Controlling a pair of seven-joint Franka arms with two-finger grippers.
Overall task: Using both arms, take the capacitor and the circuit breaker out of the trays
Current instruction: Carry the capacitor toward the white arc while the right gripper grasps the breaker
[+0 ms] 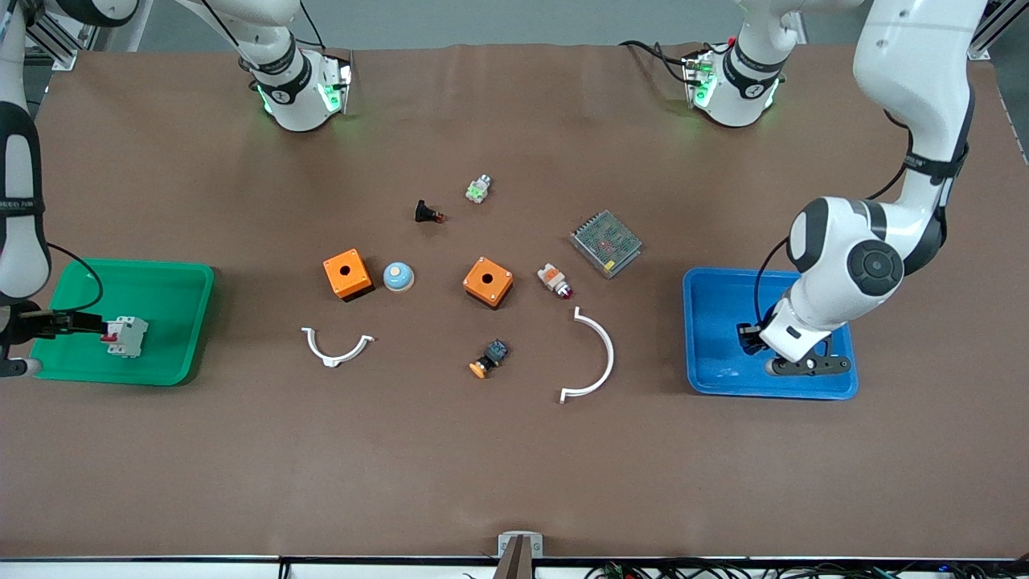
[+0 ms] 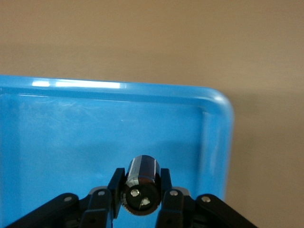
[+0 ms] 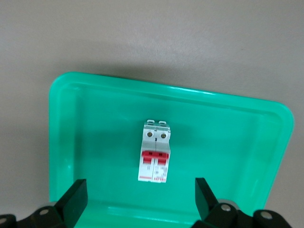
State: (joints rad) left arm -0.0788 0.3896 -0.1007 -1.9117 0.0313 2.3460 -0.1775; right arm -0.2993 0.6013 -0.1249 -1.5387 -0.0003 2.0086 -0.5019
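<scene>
The capacitor (image 2: 141,183), a small black cylinder with two pale metal dots on its end, sits between the fingers of my left gripper (image 2: 141,176). That gripper (image 1: 751,338) is shut on it, well above the blue tray (image 1: 715,358), near a tray corner (image 2: 216,107). The breaker (image 1: 125,335), white with red levers, lies flat on the floor of the green tray (image 1: 165,277). My right gripper (image 1: 80,324) hangs open over this tray. In the right wrist view its fingers (image 3: 78,190) stand wide apart, clear of the breaker (image 3: 155,152).
Between the trays lie two orange boxes (image 1: 347,274) (image 1: 488,281), a blue dome button (image 1: 398,277), a black red-tipped button (image 1: 428,213), a white-green part (image 1: 478,189), a mesh-topped box (image 1: 606,243), a white-orange switch (image 1: 555,281), an orange-capped button (image 1: 489,358) and two white arcs (image 1: 336,347) (image 1: 599,354).
</scene>
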